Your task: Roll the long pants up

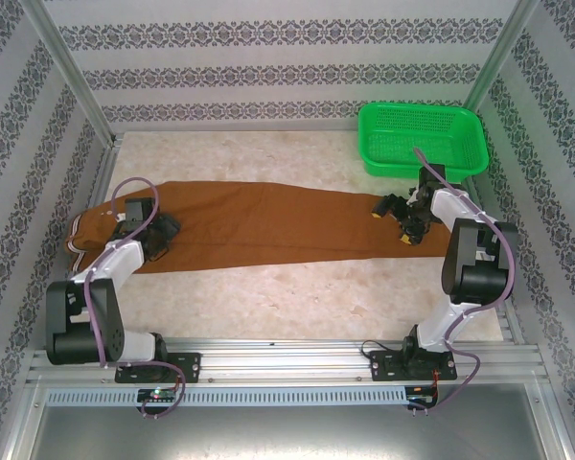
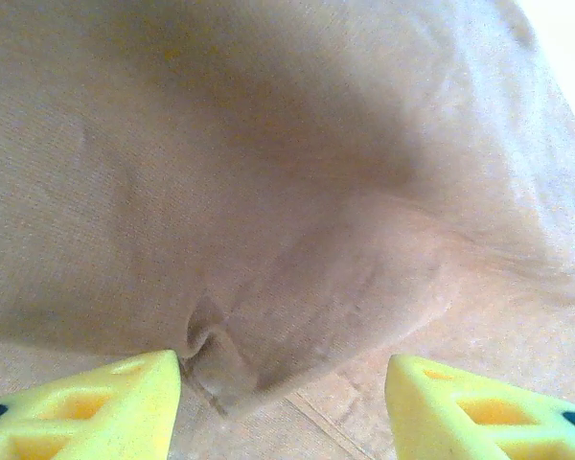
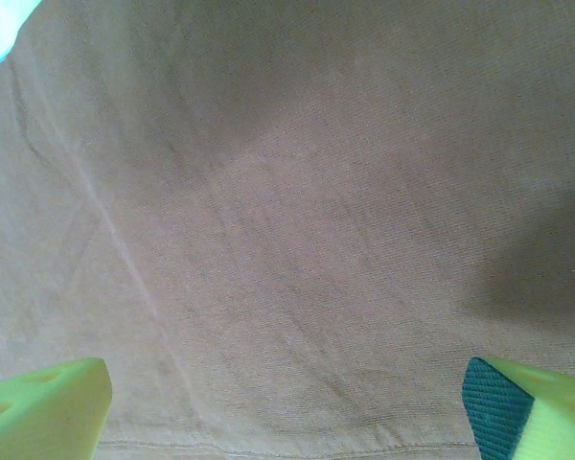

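The long pants [image 1: 259, 222] lie flat and stretched out across the pale surface [image 1: 316, 297]. Their waistband end is near the left edge and their leg ends are to the right. The leg ends stop near the green basket [image 1: 393, 168], which stands in the far right corner, apart from the cloth.

The left fingers [image 2: 86, 407] are low over the upper part of the pants, close to the waistband. They stand apart with a raised fold of rust-brown cloth between them. The fold reaches right up to the left-hand finger, though the close view is too soft to say whether it touches.

The right fingers [image 3: 48, 402] hover over the leg ends, spread wide. Smooth cloth and a stitched hem line lie between them, and nothing is clamped.
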Action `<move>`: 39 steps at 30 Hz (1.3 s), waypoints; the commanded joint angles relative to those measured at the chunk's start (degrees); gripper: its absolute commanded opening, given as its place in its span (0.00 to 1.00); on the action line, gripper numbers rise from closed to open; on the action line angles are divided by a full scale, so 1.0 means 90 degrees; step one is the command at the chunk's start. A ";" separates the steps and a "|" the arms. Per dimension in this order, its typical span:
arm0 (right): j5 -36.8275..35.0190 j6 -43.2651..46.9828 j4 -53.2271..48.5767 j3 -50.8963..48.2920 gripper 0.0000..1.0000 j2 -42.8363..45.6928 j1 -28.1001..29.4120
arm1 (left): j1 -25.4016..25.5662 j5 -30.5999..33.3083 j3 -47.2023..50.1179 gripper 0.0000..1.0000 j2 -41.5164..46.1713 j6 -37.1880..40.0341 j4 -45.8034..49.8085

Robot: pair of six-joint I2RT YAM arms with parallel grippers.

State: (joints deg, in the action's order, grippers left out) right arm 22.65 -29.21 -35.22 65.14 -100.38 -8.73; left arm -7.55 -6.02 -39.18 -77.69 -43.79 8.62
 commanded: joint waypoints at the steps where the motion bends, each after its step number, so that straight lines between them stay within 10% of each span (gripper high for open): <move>1: 0.0129 -0.0089 0.0079 0.0087 0.95 -0.0196 0.0099 | 0.0019 -0.0045 0.0162 0.59 0.0147 0.0118 0.0165; 14: 0.0100 -0.0132 0.0105 0.0144 0.95 -0.0290 0.0159 | 0.0019 -0.0172 -0.0036 0.53 -0.0851 0.0061 -0.0301; 21: 0.0109 -0.0208 0.0183 0.0071 0.95 -0.0309 0.0263 | 0.0019 -0.0069 -0.0551 0.00 -0.1144 0.0061 0.0098; 39: 0.0125 -0.0172 0.0089 0.0523 0.94 -0.0301 0.0296 | 0.0248 0.0108 -0.1066 0.00 0.1359 0.0799 0.3420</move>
State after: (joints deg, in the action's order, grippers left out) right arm 23.27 -30.26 -33.78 68.16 -102.69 -6.48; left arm -5.93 -8.43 -46.74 -69.54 -39.57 27.46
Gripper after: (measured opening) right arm 0.943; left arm 0.051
